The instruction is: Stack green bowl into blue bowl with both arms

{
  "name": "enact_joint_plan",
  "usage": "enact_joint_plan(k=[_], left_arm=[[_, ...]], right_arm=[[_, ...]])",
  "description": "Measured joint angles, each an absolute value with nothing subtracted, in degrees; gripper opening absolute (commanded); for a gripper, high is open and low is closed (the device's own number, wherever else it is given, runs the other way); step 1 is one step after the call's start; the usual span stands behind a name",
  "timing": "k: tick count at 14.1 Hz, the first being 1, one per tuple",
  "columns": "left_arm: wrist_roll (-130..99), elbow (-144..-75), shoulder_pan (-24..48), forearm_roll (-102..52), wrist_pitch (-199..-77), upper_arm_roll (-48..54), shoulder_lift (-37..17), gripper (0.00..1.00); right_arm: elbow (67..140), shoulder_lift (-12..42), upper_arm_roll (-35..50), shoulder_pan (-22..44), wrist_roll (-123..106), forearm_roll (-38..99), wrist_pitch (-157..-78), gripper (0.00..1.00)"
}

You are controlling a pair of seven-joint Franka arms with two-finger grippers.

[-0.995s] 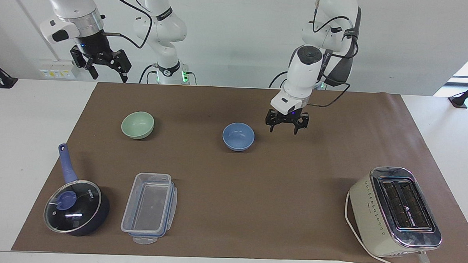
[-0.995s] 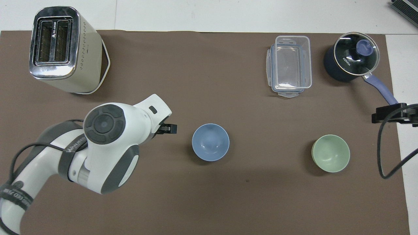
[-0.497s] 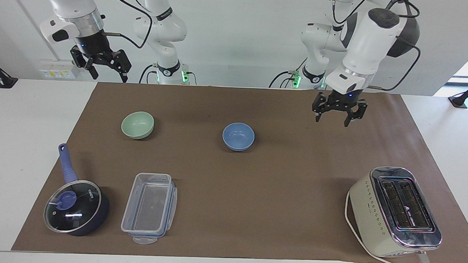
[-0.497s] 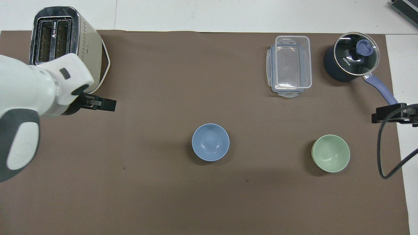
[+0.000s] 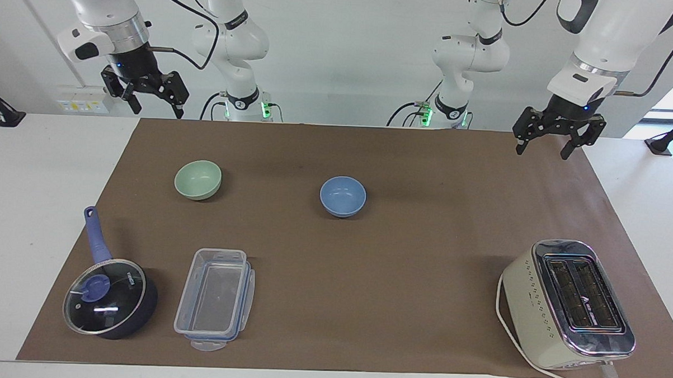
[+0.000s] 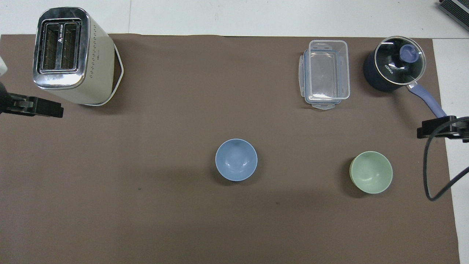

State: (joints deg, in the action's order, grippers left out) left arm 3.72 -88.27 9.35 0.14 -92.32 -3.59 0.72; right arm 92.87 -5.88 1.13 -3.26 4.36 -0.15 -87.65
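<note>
The pale green bowl (image 5: 198, 179) (image 6: 371, 172) sits upright and empty on the brown mat, toward the right arm's end. The light blue bowl (image 5: 343, 196) (image 6: 236, 160) stands empty near the mat's middle, well apart from the green one. My left gripper (image 5: 542, 150) hangs open and empty in the air over the mat's corner at the left arm's end, away from both bowls. My right gripper (image 5: 157, 111) waits open and empty, raised over the table edge by its base, above and clear of the green bowl.
A cream toaster (image 5: 567, 303) with its cord stands at the left arm's end, farther from the robots. A clear plastic container (image 5: 215, 296) and a dark blue lidded saucepan (image 5: 109, 296) lie farther from the robots than the green bowl.
My left gripper has risen from just beside the blue bowl and swung out to the left arm's end of the mat. The bowls and the right arm have not moved.
</note>
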Motion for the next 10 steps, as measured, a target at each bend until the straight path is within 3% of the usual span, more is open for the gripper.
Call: enact_joint_plan(k=[4,10], left_arm=[[3.7,-83.6,8.9,0.1,-87.7,-3.6,-2.3,1.0],[3.7,-83.2,8.5,0.1,-85.5,-3.7,-1.8,1.0]], right_arm=[[92.9,-5.9,1.1,-3.3,4.4,-0.1,-87.7,1.0],[92.9,-5.9,1.1,-3.3,4.4,-0.1,-87.7,1.0]])
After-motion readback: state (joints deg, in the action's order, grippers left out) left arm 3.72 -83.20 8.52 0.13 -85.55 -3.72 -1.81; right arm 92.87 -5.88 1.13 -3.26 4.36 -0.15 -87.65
